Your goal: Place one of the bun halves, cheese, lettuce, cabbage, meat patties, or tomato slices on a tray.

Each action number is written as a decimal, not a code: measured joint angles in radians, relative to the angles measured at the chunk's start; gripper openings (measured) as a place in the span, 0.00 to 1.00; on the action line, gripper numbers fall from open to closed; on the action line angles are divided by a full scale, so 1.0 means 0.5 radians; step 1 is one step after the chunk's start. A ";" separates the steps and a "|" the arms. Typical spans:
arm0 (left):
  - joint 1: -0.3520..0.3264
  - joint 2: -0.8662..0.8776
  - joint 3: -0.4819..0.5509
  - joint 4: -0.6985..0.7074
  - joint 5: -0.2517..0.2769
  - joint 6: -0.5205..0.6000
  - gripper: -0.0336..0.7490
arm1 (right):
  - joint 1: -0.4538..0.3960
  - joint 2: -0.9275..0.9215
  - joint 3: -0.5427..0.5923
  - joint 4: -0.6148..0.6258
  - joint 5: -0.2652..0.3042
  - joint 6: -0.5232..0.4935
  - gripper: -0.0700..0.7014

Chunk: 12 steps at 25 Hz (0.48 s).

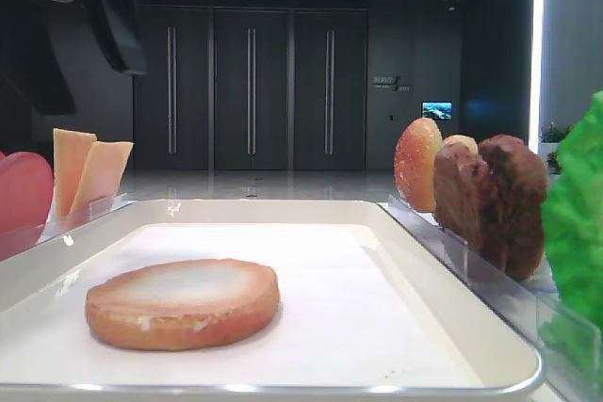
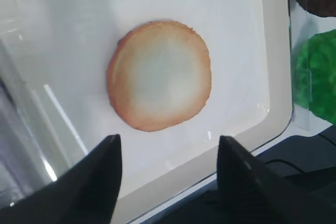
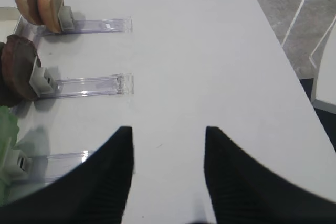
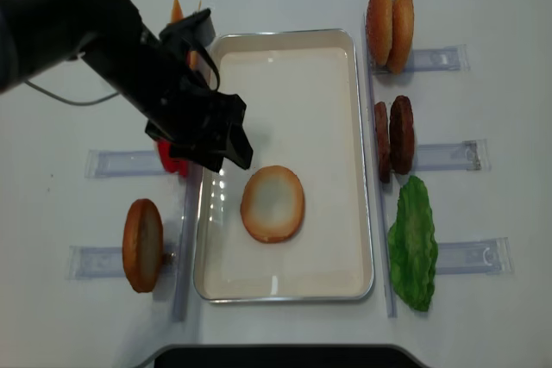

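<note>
Bun half (image 4: 272,203) lies flat on the tray (image 4: 285,290), pale cut face up, resting on the bare floor toward the tray's near end and a little left of its middle. Nothing touches it. The left gripper (image 4: 226,140) hangs over the tray's left rim, just beside the bun half but clear of it, and its fingers (image 2: 100,171) stand wide apart with nothing between them; from the wrist view the bun half sits squarely ahead of the gap. The right gripper (image 3: 168,145) is off over the bare tabletop (image 3: 210,51) on the right side, its fingers (image 3: 113,166) parted and empty too. Along the right edge of the tray, racks hold two more buns (image 4: 390,27), the meat patties (image 4: 394,135) and a green lettuce leaf (image 4: 413,243). On the left side another bun (image 4: 142,245) stands on edge in its rack, with cheese (image 1: 89,171) and a tomato slice (image 1: 23,190) further back, partly hidden behind the arm.
</note>
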 joint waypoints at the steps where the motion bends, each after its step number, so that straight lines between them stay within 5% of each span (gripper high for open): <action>1: 0.000 -0.026 -0.045 0.089 0.050 -0.056 0.60 | 0.000 0.000 0.000 0.000 0.000 0.000 0.49; 7: 0.000 -0.134 -0.241 0.711 0.414 -0.388 0.60 | 0.000 0.000 0.000 0.000 0.000 0.000 0.49; 12: 0.000 -0.157 -0.271 1.049 0.468 -0.488 0.60 | 0.000 0.000 0.000 0.000 0.000 0.000 0.49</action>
